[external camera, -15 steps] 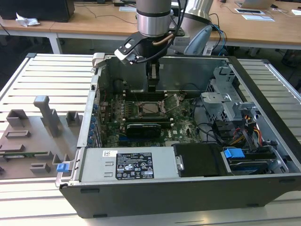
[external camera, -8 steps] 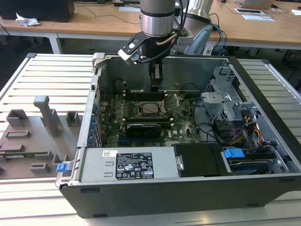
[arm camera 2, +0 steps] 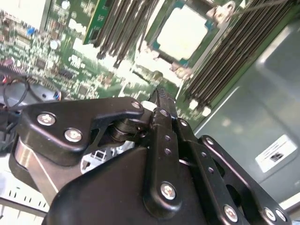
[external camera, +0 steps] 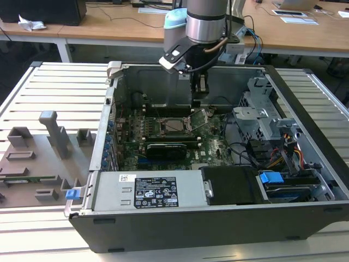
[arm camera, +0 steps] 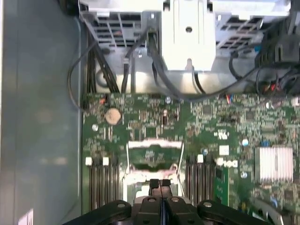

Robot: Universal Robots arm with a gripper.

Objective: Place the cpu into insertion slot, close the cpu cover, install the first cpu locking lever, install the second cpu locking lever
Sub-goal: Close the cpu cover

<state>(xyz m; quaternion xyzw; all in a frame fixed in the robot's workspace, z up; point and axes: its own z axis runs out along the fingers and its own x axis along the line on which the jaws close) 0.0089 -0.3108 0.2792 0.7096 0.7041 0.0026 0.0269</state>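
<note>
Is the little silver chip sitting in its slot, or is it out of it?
In. In the second wrist view the cpu lies flat inside the frame of the insertion slot.

The arm (external camera: 206, 22) points straight down, its hand (arm camera: 160, 183) closed.

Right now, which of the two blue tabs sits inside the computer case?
The blue tab at the exterior view's right; the other tab sits outside the case.

The silver-grey arm (external camera: 206, 19) has a pale blue cap (external camera: 175, 19) and a black end effector (arm camera 2: 159, 96) (silver screws (arm camera 2: 168, 190)).
</note>
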